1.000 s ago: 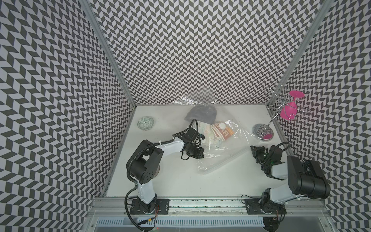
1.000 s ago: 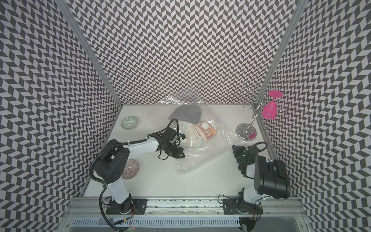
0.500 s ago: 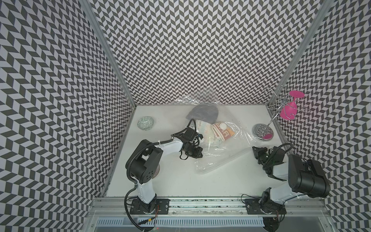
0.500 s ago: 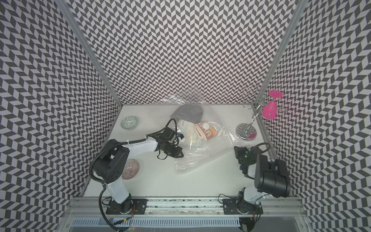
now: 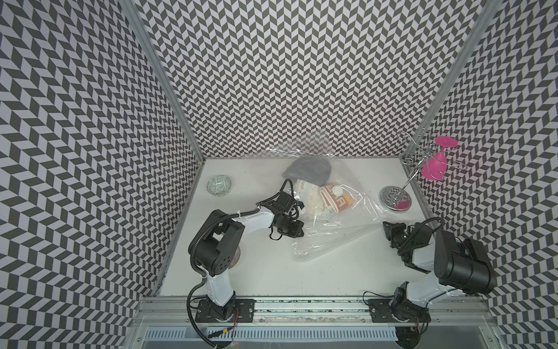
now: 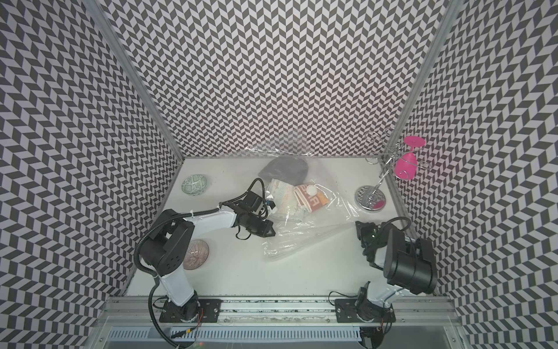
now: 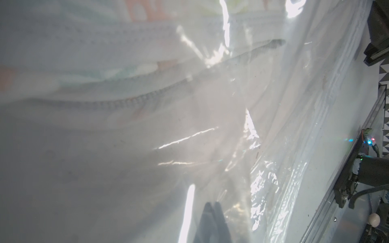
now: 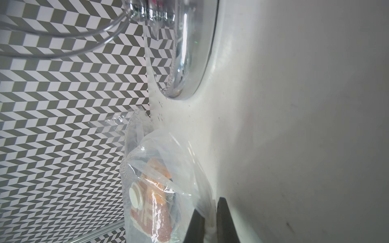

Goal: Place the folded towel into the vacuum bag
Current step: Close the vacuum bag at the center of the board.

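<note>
Vacuum bag (image 5: pixel 332 238): table centre, crumpled, running from 12 to 4 o'clock. Inside it, under white valve cap (image 5: pixel 337 190), lies orange-white folded towel (image 5: pixel 340 201). Pastel folded towel (image 5: pixel 311 201) at its 9 o'clock, dark grey bundle (image 5: pixel 308 170) toward 12. L gripper (image 5: pixel 299 227): fingers pressed together at bag's 9 o'clock edge, film across its cam; grip on film indiscernible. R gripper (image 8: pixel 210 223): pinching bag's 3 o'clock corner.

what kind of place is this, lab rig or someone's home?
Likely a lab robot cell, not a home: chevron panels box in a white table, left arm and right arm are bolted to an aluminium rail, a vacuum bag lies as prop.
</note>
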Robot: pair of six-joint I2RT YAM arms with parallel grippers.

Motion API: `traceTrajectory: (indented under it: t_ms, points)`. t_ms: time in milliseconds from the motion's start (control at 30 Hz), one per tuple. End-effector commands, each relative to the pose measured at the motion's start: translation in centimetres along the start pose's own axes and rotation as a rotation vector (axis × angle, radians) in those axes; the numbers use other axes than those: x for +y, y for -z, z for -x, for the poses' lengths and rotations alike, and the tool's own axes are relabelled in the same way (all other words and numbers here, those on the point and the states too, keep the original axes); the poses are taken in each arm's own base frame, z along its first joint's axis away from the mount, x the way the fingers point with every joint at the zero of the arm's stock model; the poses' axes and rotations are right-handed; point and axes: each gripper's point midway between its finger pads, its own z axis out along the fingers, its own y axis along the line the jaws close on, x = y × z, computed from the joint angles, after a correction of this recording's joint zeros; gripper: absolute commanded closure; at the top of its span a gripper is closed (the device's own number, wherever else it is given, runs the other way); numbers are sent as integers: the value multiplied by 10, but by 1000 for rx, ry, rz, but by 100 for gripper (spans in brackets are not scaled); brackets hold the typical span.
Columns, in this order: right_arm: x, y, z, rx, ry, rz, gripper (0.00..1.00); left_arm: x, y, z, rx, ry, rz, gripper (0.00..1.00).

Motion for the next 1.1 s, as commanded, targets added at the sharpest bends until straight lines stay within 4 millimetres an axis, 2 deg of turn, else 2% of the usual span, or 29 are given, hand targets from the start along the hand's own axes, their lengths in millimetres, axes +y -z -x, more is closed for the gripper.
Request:
traceTrajectory:
  t_ms: [0, 400, 533, 600, 667, 700, 767, 800, 833, 867, 900, 1067]
  points:
    - [16, 22, 96, -421, 25, 29, 100, 60, 17, -55, 158, 159, 224, 100]
    - [9, 28, 106, -453, 5, 16, 100, 67, 21, -50, 138, 186, 229, 100]
    - [17, 24, 106, -420, 68, 20, 99, 66, 19, -36, 99, 178, 213, 100]
    - [24, 25, 105, -415, 102, 39, 88, 60, 18, -20, 59, 148, 189, 100]
    - [31, 25, 105, -406, 138, 45, 69, 54, 21, 0, 1, 114, 182, 100]
    - [32, 25, 104, -404, 149, 40, 62, 50, 24, 9, -29, 100, 170, 96]
    - [35, 28, 105, -416, 171, 28, 45, 42, 31, 28, -96, 76, 152, 70]
    - [40, 30, 105, -421, 191, 38, 31, 37, 38, 39, -139, 57, 136, 52]
    - [45, 32, 104, -423, 211, 51, 4, 31, 44, 48, -180, 39, 127, 31]
    - [49, 33, 104, -424, 225, 59, 0, 26, 51, 56, -216, 20, 119, 19]
    - [54, 34, 103, -424, 244, 64, 0, 22, 59, 65, -259, 5, 114, 1]
    - [80, 45, 99, -485, 372, 90, 0, 1, 106, 101, -479, -52, 87, 0]
